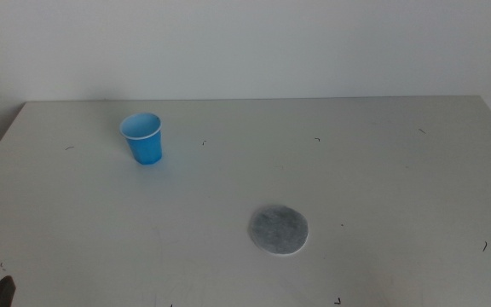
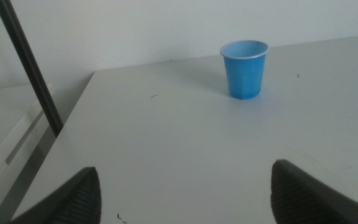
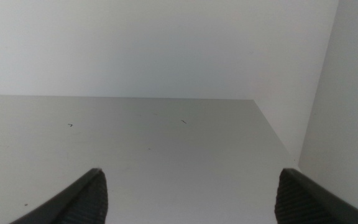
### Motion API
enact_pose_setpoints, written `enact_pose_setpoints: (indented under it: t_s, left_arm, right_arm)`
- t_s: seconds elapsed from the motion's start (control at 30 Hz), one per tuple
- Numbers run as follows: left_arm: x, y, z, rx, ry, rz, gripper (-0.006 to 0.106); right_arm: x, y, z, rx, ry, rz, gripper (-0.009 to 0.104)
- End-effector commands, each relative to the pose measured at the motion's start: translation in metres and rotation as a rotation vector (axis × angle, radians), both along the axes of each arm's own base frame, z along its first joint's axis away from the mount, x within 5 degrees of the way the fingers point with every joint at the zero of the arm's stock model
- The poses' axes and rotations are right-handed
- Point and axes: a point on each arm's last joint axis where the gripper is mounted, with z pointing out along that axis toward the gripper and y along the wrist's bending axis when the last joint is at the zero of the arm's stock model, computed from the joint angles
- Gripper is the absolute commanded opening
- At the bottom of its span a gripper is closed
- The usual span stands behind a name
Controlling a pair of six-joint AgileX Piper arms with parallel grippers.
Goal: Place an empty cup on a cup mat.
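The bright blue cup (image 1: pixel 144 138) stands upright and empty at the back left of the white table; it also shows in the left wrist view (image 2: pixel 245 69). The round mottled grey cup mat (image 1: pixel 278 230) lies flat near the table's front middle, well apart from the cup. My left gripper (image 2: pixel 185 193) is open and empty, low at the table's front left corner, with the cup far ahead of it; only a dark tip (image 1: pixel 3 292) shows in the middle view. My right gripper (image 3: pixel 188 199) is open and empty, off to the right, out of the middle view.
A white wall stands behind the table (image 1: pixel 382 170). A dark slanted pole (image 2: pixel 30 68) and a pale rail stand off the table's left edge. Small dark specks mark the tabletop. In the right wrist view the table's back right corner (image 3: pixel 253 102) shows.
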Motion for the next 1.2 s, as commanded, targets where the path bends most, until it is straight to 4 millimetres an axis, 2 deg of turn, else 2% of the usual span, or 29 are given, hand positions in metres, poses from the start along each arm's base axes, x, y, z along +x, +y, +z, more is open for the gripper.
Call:
enact_pose_setpoints:
  t_s: [0.0, 0.17, 0.3, 0.63, 0.9, 1.0, 1.17]
  left_arm:
    - [0.000, -0.001, 0.023, -0.031, -0.113, -0.008, 0.105]
    - [0.004, -0.001, 0.063, -0.043, -0.105, -0.005, 0.105]
    - [0.011, -0.001, 0.105, -0.043, -0.075, -0.003, 0.105]
    - [0.047, -0.003, 0.217, -0.088, 0.030, -0.012, 0.105]
    - [0.094, -0.005, 0.290, -0.105, 0.107, -0.024, 0.105]
    - [0.115, -0.005, 0.307, -0.106, 0.144, -0.024, 0.105]
    - [0.159, -0.006, 0.322, -0.104, 0.246, -0.025, 0.105]
  right_arm:
    - [-0.002, 0.000, 0.011, -0.023, -0.108, 0.002, 0.094]
    - [-0.002, 0.000, 0.011, -0.023, -0.108, 0.002, 0.094]
    - [-0.002, 0.000, 0.011, -0.023, -0.108, 0.002, 0.094]
    - [-0.002, 0.000, 0.011, -0.023, -0.108, 0.002, 0.094]
    - [-0.002, 0.000, 0.011, -0.023, -0.108, 0.002, 0.094]
    - [-0.002, 0.000, 0.011, -0.023, -0.108, 0.002, 0.094]
    - [-0.002, 0.000, 0.011, -0.023, -0.108, 0.002, 0.094]
